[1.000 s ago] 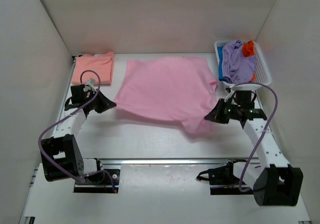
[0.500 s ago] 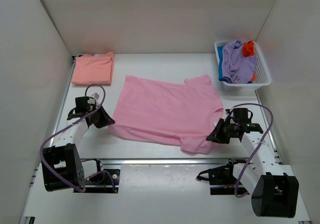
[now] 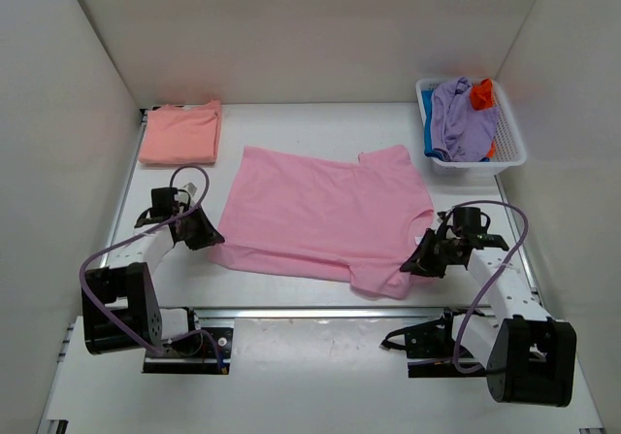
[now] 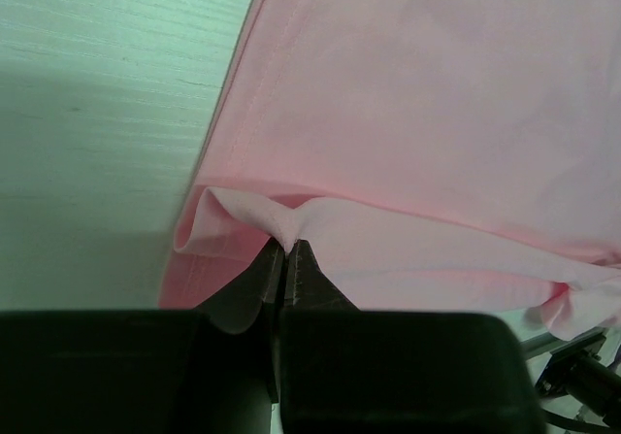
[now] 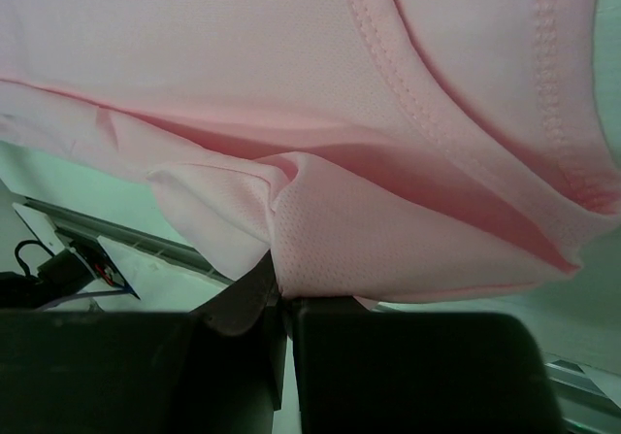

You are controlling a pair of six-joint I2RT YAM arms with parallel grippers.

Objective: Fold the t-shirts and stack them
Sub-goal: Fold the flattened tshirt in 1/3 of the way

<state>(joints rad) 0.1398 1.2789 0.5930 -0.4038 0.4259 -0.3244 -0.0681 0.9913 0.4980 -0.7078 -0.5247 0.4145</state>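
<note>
Left gripper [image 3: 206, 232]: we pinch a corner of the pink t-shirt [image 3: 320, 211].
Right gripper [image 3: 411, 263]: we pinch its other end tight.
Tip: we pull both ends evenly, flat.

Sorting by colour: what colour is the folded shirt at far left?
Salmon-peach; the folded shirt shows best in the top view.

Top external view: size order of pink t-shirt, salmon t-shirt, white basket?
1. spread light pink cloth t-shirt, clearly largest
2. white plastic slatted basket
3. folded salmon-peach cloth t-shirt, somewhat smaller than the basket
</note>
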